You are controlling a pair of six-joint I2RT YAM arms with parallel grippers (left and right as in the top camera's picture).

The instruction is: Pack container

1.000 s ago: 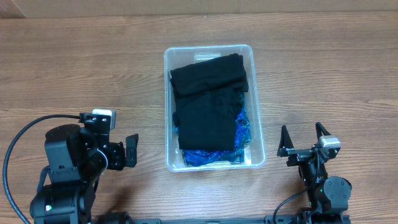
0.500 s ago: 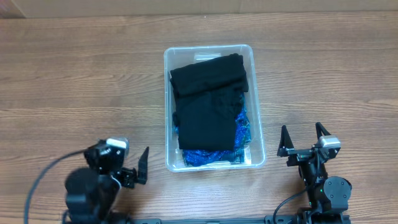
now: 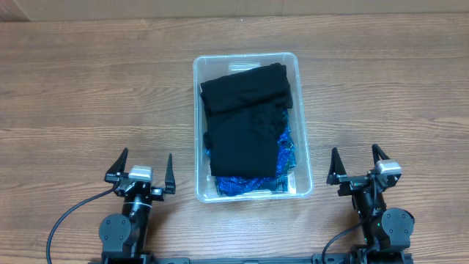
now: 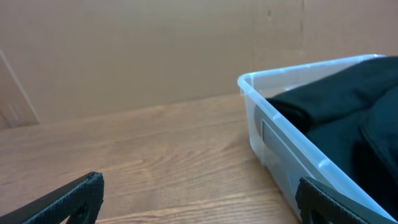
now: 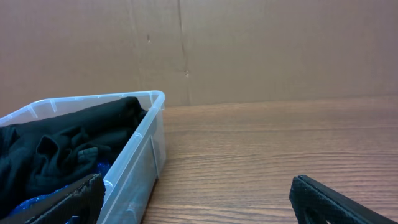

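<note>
The clear plastic container (image 3: 196, 110) stands in the middle of the wooden table. It holds a black garment (image 3: 245, 117) lying over a blue garment (image 3: 253, 183). My left gripper (image 3: 141, 167) is open and empty, low at the front, left of the container. My right gripper (image 3: 357, 163) is open and empty, low at the front, right of the container. The left wrist view shows the container's far left corner (image 4: 249, 84) with black cloth inside. The right wrist view shows the container's wall (image 5: 146, 146) with black cloth (image 5: 68, 143) and blue cloth inside.
A brown cardboard wall (image 5: 249, 50) runs along the table's far edge. Bare wooden table top (image 3: 88, 81) lies left and right of the container.
My left arm has come down a little and turned, its gripper now pointing forward and open. The right arm and the container have not moved.
</note>
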